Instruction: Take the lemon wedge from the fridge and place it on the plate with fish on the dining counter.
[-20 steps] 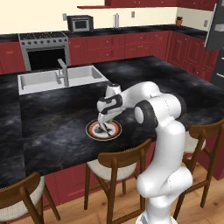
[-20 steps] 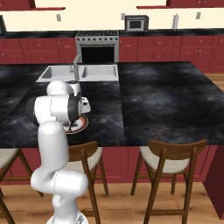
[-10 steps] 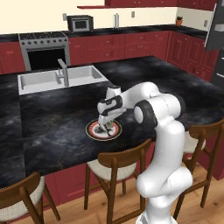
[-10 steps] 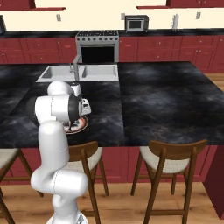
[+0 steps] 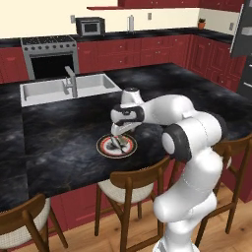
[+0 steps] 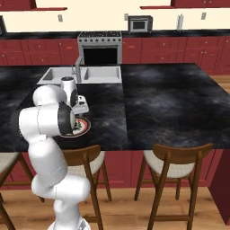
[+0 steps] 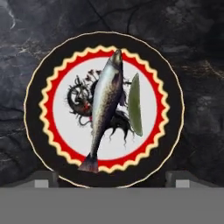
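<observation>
Lemon wedge [image 7: 135, 104] on plate [image 7: 35, 78], not touching fish [image 7: 105, 105].

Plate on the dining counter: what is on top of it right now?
A whole fish and a pale green lemon wedge beside it lie on the plate; they do not touch.

It is a home kitchen: red cabinets [image 5: 162, 49], a steel oven [image 5: 49, 59], a sink [image 5: 64, 88], and wooden stools [image 6: 173, 168] at a black stone island [image 6: 179, 103].
</observation>
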